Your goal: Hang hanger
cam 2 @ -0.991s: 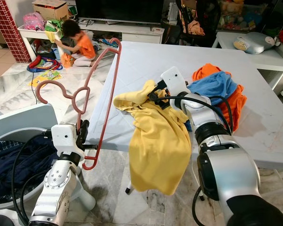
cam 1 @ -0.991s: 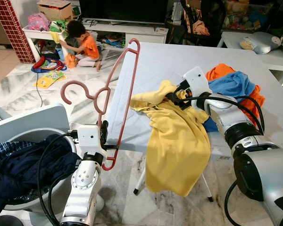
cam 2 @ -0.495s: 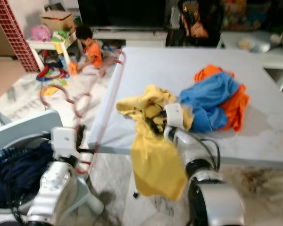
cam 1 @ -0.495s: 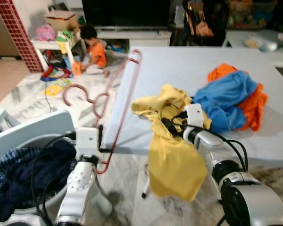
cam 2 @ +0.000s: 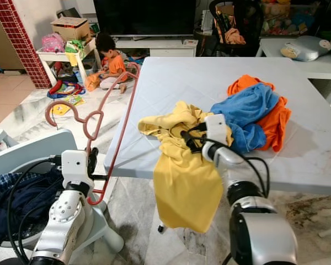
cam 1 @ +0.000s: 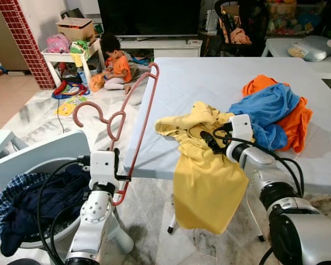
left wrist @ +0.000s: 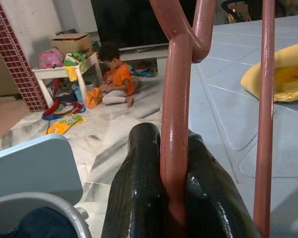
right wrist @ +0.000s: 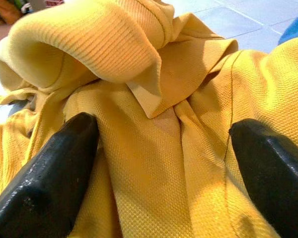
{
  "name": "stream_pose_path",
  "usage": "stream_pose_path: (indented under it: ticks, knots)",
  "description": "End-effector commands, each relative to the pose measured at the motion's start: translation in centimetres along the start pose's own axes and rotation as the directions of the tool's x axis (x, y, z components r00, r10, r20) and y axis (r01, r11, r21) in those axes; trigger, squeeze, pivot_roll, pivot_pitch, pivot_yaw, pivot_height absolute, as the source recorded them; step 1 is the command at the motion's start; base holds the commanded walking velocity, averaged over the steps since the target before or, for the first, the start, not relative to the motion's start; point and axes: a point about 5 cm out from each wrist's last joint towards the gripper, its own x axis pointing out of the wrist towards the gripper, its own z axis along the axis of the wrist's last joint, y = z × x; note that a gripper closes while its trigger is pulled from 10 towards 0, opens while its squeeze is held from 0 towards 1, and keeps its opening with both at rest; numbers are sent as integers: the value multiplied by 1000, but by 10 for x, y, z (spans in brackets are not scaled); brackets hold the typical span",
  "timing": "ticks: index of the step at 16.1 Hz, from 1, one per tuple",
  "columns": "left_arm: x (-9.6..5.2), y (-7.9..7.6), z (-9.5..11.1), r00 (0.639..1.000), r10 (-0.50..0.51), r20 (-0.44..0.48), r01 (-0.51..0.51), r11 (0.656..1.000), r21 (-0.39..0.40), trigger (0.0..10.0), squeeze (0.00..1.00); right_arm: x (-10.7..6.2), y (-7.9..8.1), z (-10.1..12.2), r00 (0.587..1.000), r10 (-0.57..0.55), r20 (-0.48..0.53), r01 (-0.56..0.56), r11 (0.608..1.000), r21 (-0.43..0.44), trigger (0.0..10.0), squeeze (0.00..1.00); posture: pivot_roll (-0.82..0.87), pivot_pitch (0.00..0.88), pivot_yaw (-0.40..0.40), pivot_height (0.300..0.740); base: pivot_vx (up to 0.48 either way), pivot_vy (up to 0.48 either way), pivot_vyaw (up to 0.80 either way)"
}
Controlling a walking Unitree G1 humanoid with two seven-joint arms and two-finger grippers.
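A pink plastic hanger (cam 1: 137, 113) stands upright beside the left edge of the white table (cam 1: 209, 72). My left gripper (cam 1: 119, 167) is shut on its lower bar; in the left wrist view the bar (left wrist: 175, 124) is clamped between the two black fingers (left wrist: 139, 188). A yellow shirt (cam 1: 201, 176) lies bunched on the table's front edge and hangs down over it. My right gripper (cam 1: 208, 141) rests on the bunched part, open, with its fingers (right wrist: 54, 163) spread wide on the yellow cloth (right wrist: 154, 74).
Blue and orange clothes (cam 1: 273, 107) are piled on the table behind the right arm. A white laundry basket (cam 1: 44, 160) with dark clothes stands at my left. A child (cam 1: 118, 63) sits on the floor beyond, among toys.
The whole picture has shifted with the camera. My right gripper now sits lower on the yellow shirt, nearer the table's front edge. The left gripper still holds the hanger.
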Motion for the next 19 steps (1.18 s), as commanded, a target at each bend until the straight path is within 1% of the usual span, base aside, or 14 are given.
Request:
stream_pose_path:
  ticks: [1,2,3,5,8,9,10,11,12,13,14,15,17,19]
  knots:
    - [2,-1,1,1000,-6,2,6,1000,17,10000,0,2,-1,21,998,36,41,-34,999,-41,10000,412,-4,0,46,740,0,0,0]
    - [1,0,2,1000,-6,5,6,1000,21,10000,0,1,-1,28,995,93,45,-90,994,-63,10000,0,-3,0,47,740,0,0,0]
    - [0,2,2,1000,-3,5,2,999,34,10000,0,-1,-1,33,984,175,28,-171,980,-100,10000,0,-3,0,49,740,0,0,0]
    - [-3,7,-1,1000,9,-3,-9,999,42,10000,0,-14,-12,32,956,285,-63,-292,941,-169,10000,0,-4,0,52,740,0,0,0]
    - [-6,8,-4,1000,9,-12,-9,999,44,10000,0,-34,-34,28,927,342,-151,-366,912,-185,10000,0,-13,0,60,740,0,0,0]
    - [-6,7,-4,1000,4,-13,-4,999,45,10000,0,-37,-36,27,922,348,-171,-378,904,-198,10000,0,-13,0,60,740,0,0,0]
    - [-5,3,-3,1000,-19,-10,19,998,52,10000,0,-43,-38,23,898,370,-236,-422,876,-234,10000,0,-15,0,67,740,0,0,0]
    - [-5,2,-3,1000,-29,-9,29,998,56,10000,0,-46,-38,18,885,375,-275,-443,861,-249,10000,0,-15,0,70,740,0,0,0]
    - [-5,2,-3,999,-32,-10,32,998,57,10000,0,-46,-36,10,877,374,-301,-450,860,-242,10000,0,-15,0,71,740,0,0,0]
    - [-5,3,-3,999,-35,-14,36,997,61,10000,0,-46,-28,-5,851,390,-353,-485,840,-242,10000,0,-13,0,70,740,0,0,0]
    - [-5,3,-3,999,-39,-14,40,997,67,10000,0,-45,-19,-16,833,408,-374,-507,833,-223,4706,0,-13,0,70,740,0,0,0]
    - [-6,3,-3,999,-42,-14,43,996,72,10000,0,-42,-11,-25,831,410,-377,-504,842,-195,0,0,-1,0,65,740,0,0,0]
    - [-8,3,-5,999,-45,-17,47,996,77,10000,0,-36,0,-38,841,386,-380,-476,862,-177,0,0,3,0,62,740,0,0,0]
    - [-9,2,-5,999,-48,-18,49,996,78,10000,0,-26,9,-43,880,323,-349,-397,903,-166,0,0,11,0,53,740,0,0,0]
